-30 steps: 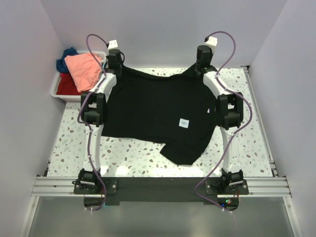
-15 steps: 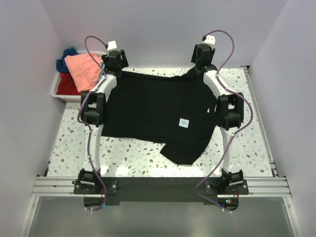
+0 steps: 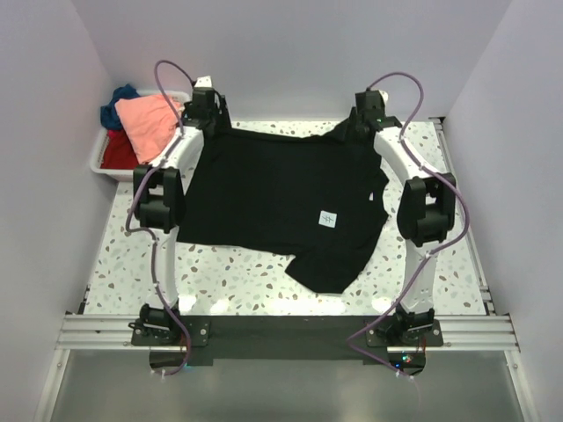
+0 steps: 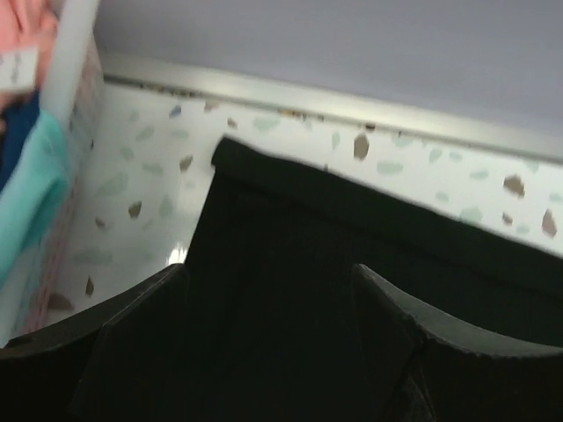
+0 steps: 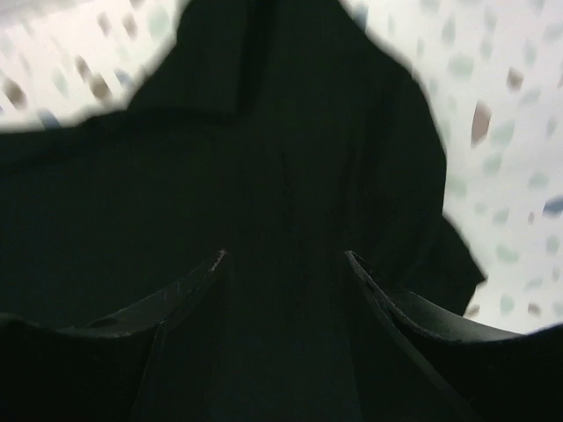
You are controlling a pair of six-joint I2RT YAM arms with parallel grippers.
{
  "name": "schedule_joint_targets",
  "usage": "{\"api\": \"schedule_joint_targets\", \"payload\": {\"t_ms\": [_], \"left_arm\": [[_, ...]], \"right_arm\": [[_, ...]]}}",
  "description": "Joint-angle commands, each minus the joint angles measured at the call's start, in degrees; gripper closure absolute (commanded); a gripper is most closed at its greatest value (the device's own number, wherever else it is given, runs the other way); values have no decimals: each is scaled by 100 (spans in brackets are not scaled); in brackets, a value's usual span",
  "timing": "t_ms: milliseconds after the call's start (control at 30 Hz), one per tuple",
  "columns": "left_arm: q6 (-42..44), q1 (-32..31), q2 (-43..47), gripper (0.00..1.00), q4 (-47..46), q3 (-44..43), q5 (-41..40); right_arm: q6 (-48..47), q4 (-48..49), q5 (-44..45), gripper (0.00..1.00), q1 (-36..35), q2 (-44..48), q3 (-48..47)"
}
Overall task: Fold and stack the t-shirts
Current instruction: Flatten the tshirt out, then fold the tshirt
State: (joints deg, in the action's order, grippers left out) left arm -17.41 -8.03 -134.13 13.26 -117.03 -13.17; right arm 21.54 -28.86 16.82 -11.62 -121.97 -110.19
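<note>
A black t-shirt (image 3: 273,202) lies spread flat on a speckled table (image 3: 220,272), with one sleeve trailing toward 6 o'clock and a white neck label (image 3: 327,217) right of centre. At its far edge, the left gripper (image 4: 268,274) hangs over the 11 o'clock corner and the right gripper (image 5: 283,257) over the 1 o'clock corner. Each has its fingers spread, with black cloth below the gap and nothing pinched. At 10 o'clock a white bin (image 3: 98,160) holds a salmon-pink shirt (image 3: 148,123), a red shirt (image 3: 119,151) and a dark blue shirt (image 3: 114,104).

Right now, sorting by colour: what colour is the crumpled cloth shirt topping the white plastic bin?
The crumpled cloth shirt is salmon-pink; top external view shows it best.
</note>
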Motion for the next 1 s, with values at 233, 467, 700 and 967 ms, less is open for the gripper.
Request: {"api": "schedule_joint_targets", "payload": {"t_ms": [233, 467, 700, 967], "left_arm": [[-210, -93, 1959, 25, 933, 2596, 473], [-421, -93, 2531, 26, 687, 3810, 561], [-649, -93, 2698, 28, 476, 4311, 806], [-966, -93, 2646, 30, 335, 4610, 1036]], "right_arm": [[412, -1183, -531, 46, -525, 1790, 2403], [992, -876, -679, 47, -868, 2669, 3890], [1221, -1007, -750, 48, -921, 3355, 4840], [1467, -920, -987, 48, -974, 3742, 5578]]}}
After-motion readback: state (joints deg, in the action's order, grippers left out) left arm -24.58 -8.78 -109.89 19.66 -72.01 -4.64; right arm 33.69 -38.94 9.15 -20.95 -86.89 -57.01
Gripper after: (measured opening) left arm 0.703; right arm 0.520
